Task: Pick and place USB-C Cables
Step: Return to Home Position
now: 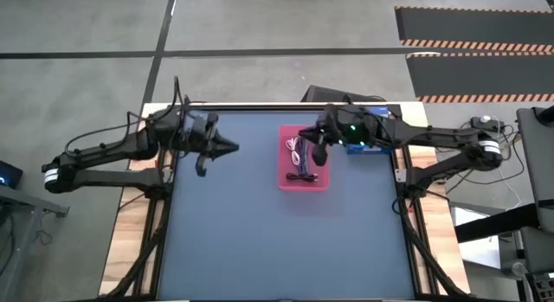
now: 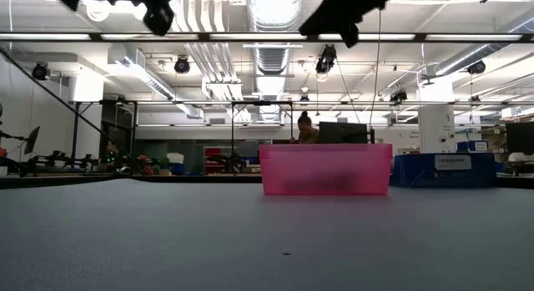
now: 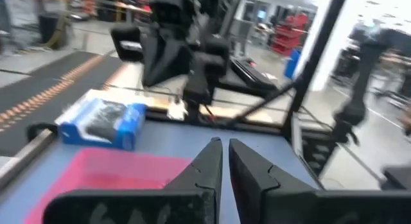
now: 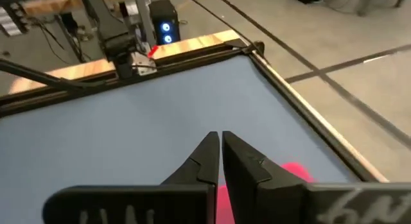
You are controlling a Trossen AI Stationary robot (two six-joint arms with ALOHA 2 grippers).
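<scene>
USB-C Cables [image 1: 302,163] are piled inside the pink tray [image 1: 286,183], under the right end effector [image 1: 318,158], which is pressed together, empty. The left end effector [image 1: 234,148], likewise closed, is moving, left of the tray.

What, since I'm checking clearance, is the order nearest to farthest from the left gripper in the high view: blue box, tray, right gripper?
From the left gripper:
1. Tray, mid-table.
2. Right gripper, above the tray's far part.
3. Blue box, beyond it, by the right arm.
</scene>
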